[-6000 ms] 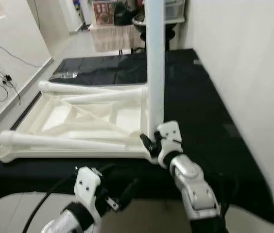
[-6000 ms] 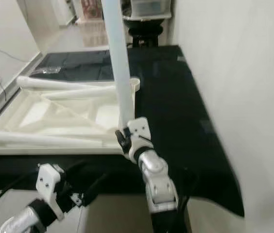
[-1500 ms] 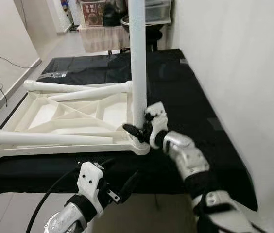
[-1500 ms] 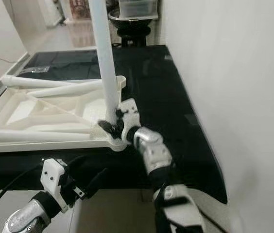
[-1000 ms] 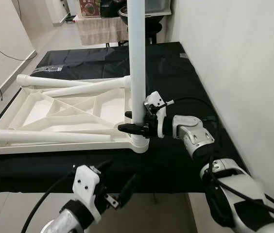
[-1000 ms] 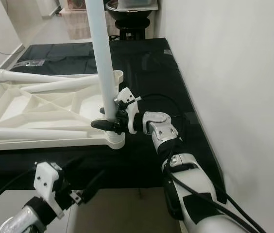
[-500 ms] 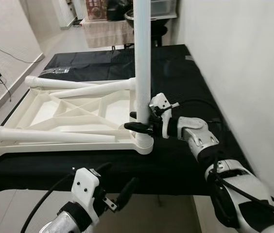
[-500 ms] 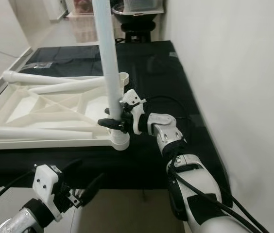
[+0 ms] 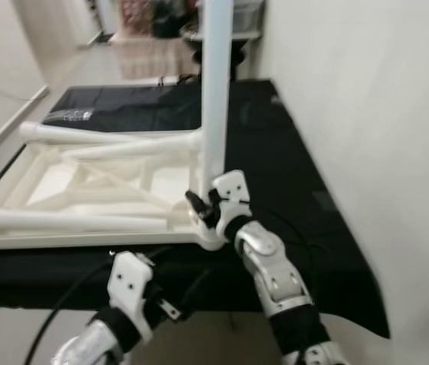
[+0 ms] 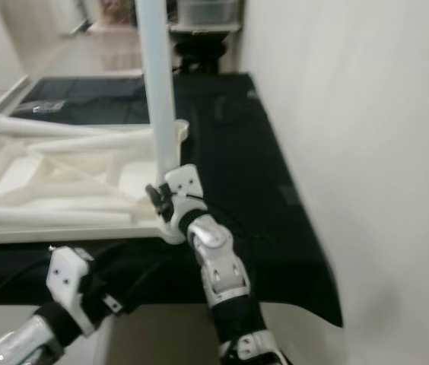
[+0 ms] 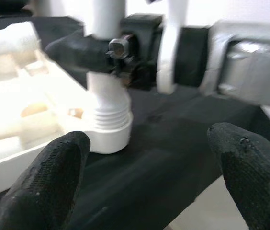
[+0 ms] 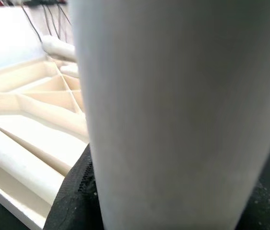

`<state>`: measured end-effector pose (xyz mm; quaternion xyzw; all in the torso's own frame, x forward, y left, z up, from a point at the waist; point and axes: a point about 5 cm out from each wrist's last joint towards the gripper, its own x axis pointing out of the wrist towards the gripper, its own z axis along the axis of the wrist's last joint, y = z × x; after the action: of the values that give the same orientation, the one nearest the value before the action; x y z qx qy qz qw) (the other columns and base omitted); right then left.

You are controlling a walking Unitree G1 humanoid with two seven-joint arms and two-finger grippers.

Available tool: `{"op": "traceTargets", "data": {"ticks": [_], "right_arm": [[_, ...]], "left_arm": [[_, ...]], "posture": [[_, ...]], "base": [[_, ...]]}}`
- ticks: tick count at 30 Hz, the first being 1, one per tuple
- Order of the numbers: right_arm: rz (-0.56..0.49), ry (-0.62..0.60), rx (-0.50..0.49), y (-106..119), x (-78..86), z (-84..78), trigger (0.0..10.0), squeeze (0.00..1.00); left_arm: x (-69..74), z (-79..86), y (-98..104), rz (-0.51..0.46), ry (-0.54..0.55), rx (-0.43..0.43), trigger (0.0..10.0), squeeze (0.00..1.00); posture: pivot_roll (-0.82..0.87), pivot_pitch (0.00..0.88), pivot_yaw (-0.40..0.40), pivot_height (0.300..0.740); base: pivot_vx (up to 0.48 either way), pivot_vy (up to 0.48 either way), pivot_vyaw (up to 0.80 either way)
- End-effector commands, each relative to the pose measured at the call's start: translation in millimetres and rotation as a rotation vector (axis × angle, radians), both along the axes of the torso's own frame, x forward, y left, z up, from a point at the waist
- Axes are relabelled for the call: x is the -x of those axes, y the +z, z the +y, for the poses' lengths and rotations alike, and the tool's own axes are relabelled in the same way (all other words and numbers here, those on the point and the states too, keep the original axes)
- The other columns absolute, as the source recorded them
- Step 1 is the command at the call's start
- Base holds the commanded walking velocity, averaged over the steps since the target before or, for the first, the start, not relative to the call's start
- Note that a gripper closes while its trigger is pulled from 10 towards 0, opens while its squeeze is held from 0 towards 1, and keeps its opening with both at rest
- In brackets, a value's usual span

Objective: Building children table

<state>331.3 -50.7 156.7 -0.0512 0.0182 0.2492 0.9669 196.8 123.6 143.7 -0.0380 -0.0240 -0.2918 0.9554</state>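
Far left of scene: two loose white legs [image 9: 108, 135] lie across the upturned white tabletop [image 9: 55, 179], a third leg [image 9: 70, 221] along its near edge. The tabletop rests underside-up on a black cloth [image 9: 306, 213] covering the work surface.

Near left: left gripper [image 9: 170, 298] is held at about table-top height in front of the near part of the cloth, holding nothing. In the left wrist view its two black fingertips [image 11: 53, 167] stand wide apart, looking at the corner socket [image 11: 107, 132].

Centre: one upright leg [image 9: 216, 91] stands in the near right corner socket of the tabletop. Threads show at its foot in the left wrist view, so it looks not fully seated.

Right of it: right gripper [image 9: 199, 207] is clamped around the leg low down, just above the socket; black fingers wrap both sides of the post. The right wrist view shows the leg pressed close between the pads [image 12: 77, 191].

Step in hand, as I judge it: screwing this leg into its corner.

Next move likely calls for turning the leg about its own axis while keeping it vertical, then releasing and re-gripping for another turn. The three loose legs are not yet fitted.
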Motion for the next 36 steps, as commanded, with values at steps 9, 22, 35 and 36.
{"op": "traceTargets", "data": {"ticks": [9, 22, 35, 36], "right_arm": [[0.06, 0.181, -0.1, 4.7, -3.9, -21.3, 10.0, 0.0], [0.024, 0.732, 0.033, 41.1, -27.3, -46.1, 10.0, 0.0], [0.052, 0.7, 0.024, 34.6, -40.1, -58.5, 0.0, 0.0], [0.052, 0.7, 0.024, 34.6, -40.1, -58.5, 0.0, 0.0]], "left_arm": [[-7.5, 8.3, -1.5, 0.042, -0.007, 0.003, 10.0, 0.0], [-14.4, 7.4, -1.4, 0.057, -0.046, 0.009, 10.0, 0.0], [-21.0, 3.2, -5.5, 0.05, -0.026, -0.011, 10.0, 0.0], [-21.0, 3.2, -5.5, 0.05, -0.026, -0.011, 10.0, 0.0]], "posture": [[-0.02, 0.135, 0.049, 0.74], [-0.02, 0.084, 0.064, 0.74], [-0.03, 0.063, 0.039, 0.74], [-0.03, 0.063, 0.039, 0.74]], "base": [[0.0, 0.0, 0.0], [0.0, 0.0, 0.0], [0.0, 0.0, 0.0], [0.0, 0.0, 0.0]]}}
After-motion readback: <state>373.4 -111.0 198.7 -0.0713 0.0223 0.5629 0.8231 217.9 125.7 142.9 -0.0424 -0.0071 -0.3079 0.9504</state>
